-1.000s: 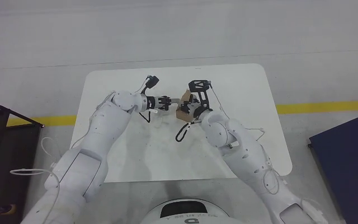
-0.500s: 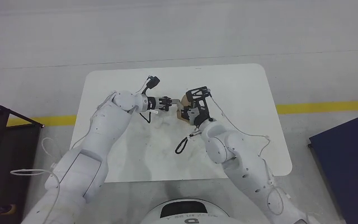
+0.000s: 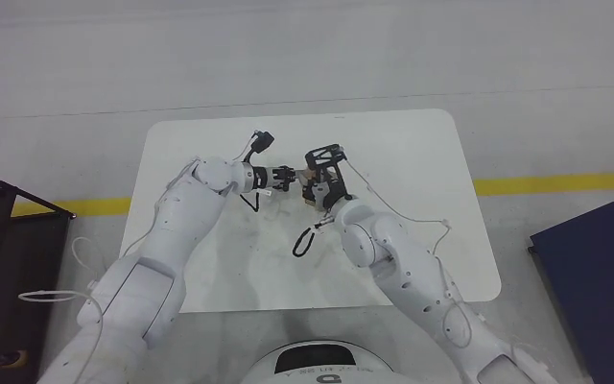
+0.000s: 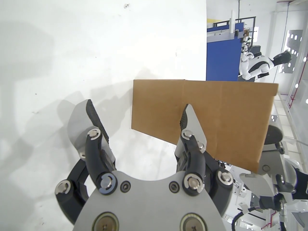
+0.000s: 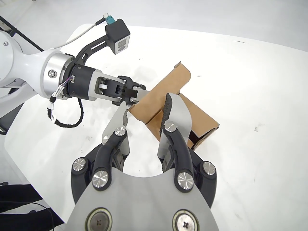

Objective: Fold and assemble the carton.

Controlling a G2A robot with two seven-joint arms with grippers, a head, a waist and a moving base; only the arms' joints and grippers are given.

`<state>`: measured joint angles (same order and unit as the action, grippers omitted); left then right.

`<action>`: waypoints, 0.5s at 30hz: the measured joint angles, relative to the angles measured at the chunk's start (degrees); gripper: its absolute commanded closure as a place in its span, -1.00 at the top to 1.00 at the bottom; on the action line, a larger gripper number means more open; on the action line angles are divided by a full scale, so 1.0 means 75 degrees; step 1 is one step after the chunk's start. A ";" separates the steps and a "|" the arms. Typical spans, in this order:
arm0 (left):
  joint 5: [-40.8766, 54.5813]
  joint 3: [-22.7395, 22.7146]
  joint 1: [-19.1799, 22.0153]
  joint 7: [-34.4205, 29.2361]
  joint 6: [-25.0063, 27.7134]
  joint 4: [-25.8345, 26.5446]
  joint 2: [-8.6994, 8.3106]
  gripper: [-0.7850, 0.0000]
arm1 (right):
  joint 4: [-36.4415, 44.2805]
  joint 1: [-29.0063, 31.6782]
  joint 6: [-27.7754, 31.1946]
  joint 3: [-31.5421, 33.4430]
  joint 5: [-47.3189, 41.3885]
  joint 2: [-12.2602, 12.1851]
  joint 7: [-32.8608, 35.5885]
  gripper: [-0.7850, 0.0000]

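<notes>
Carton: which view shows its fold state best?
Right wrist view: the carton shows a raised flap and an open end. Left wrist view gives one flat panel; top view, just a small tan patch.

Overhead top camera; wrist cameras close on carton (image 4: 228,121)

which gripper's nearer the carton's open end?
Right. The right gripper is open astride a corner of the carton, one finger beside the open end. The left gripper is open at the raised flap, on the far side.
</notes>
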<state>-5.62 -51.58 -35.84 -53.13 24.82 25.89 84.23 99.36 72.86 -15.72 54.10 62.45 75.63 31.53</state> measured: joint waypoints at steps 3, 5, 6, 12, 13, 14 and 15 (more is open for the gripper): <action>-0.0002 -0.0004 -0.0004 0.0014 -0.0003 0.0023 -0.0003 0.61 | -0.0119 -0.0063 -0.0136 -0.0028 0.0072 0.0037 -0.0068 -1.00; -0.0001 -0.0010 -0.0008 0.0022 -0.0010 0.0033 -0.0005 0.62 | -0.0178 -0.0092 -0.0201 -0.0059 0.0144 0.0058 -0.0088 -1.00; -0.0001 -0.0012 -0.0011 0.0025 -0.0009 0.0042 -0.0007 0.62 | -0.0217 -0.0109 -0.0246 -0.0081 0.0216 0.0070 -0.0091 -1.00; 0.0000 -0.0025 -0.0024 0.0019 0.0005 0.0065 -0.0016 0.62 | -0.0311 -0.0149 -0.0336 -0.0132 0.0317 0.0128 -0.0077 -1.00; 0.0002 -0.0030 -0.0026 0.0019 0.0005 0.0065 -0.0019 0.63 | -0.0309 -0.0142 -0.0343 -0.0129 0.0319 0.0134 -0.0085 -1.00; 0.0004 -0.0035 -0.0027 0.0020 0.0005 0.0065 -0.0022 0.63 | -0.0301 -0.0132 -0.0349 -0.0120 0.0322 0.0139 -0.0093 -1.00; 0.0002 -0.0040 -0.0027 0.0020 0.0006 0.0063 -0.0027 0.66 | -0.0279 -0.0113 -0.0356 -0.0099 0.0317 0.0144 -0.0106 -1.00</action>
<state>-5.61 -51.88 -36.04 -52.98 24.87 26.36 84.03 97.26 72.01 -18.40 53.36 64.83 76.71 30.74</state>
